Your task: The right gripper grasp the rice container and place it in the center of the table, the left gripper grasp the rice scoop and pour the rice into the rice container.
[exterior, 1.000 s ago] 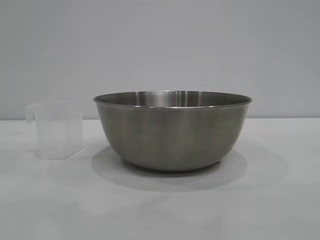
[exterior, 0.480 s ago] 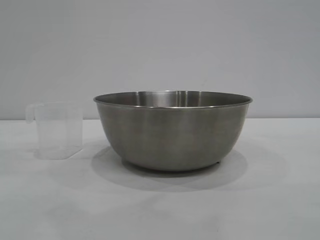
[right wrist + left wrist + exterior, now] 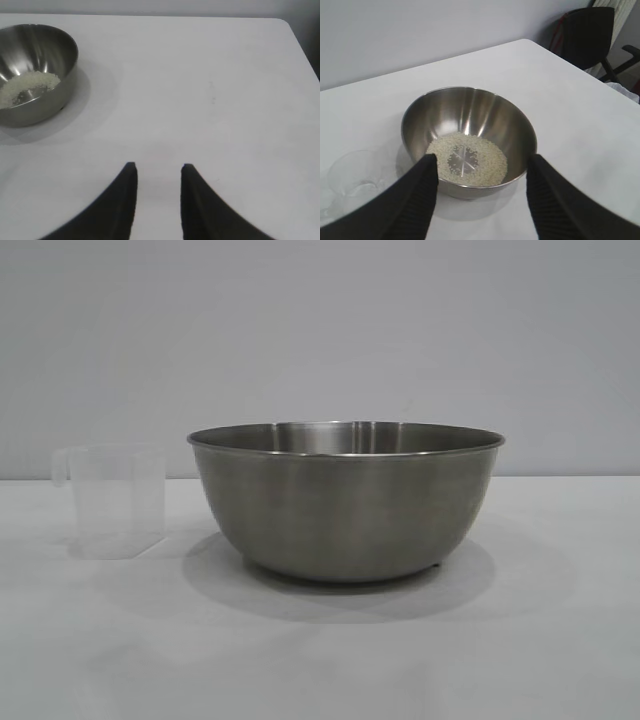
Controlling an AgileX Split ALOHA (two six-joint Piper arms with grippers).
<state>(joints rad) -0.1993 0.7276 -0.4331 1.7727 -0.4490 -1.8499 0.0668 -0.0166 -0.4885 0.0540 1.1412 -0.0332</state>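
Your rice container (image 3: 345,502) sits upright mid-table (image 3: 320,660): round brushed steel, rolled rim, curved wall tapering to a small flat base. Soft shadow pooled around the foot.

Inside, the rice (image 3: 467,160) lies as a thin off-white layer across the bottom, with a bare star-shaped patch of steel showing at its middle. The right wrist view shows the same grains (image 3: 25,86) low in the bowl (image 3: 35,72).

Rice scoop (image 3: 112,500) stands upright at the bowl's 9 o'clock in the exterior view, near but apart. Clear, slightly tapered plastic, handle at the rim pointing away from the bowl. It looks empty in the left wrist view (image 3: 355,172).

Left gripper (image 3: 482,172) hovers above the bowl's near rim, black ribbed fingers spread wide, holding nothing.

Right gripper (image 3: 157,172) hangs over bare white tabletop, well apart from the bowl, fingers parted by a narrow gap, holding nothing.
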